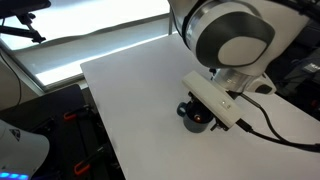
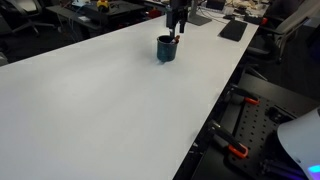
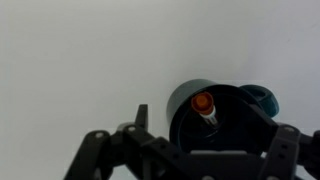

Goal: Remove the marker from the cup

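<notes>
White bench [image 2: 90, 100] carries a small dark navy mug [image 2: 165, 49] just beneath the tool [image 3: 212, 124], whose jaws stand wide apart, holding nothing. Inside the mug stands a thin reddish-orange marker [image 3: 204, 104], probably light, stiff and slick, best pinched at its raised upper end.

Large, white, smooth-topped rectangular table [image 2: 100, 110], shown in both exterior views and forming the pale background of the wrist view. A small, round, dark navy ceramic-looking cup [image 2: 166, 50] with a side handle stands upright directly on it. In an exterior view, plain white surface extends from the cup to the near edge of the table [image 1: 130, 95], with the cup [image 1: 188, 122] partly hidden. In the wrist view the cup [image 3: 180, 108] rests on the table [image 3: 90, 60], handle at its right.
</notes>
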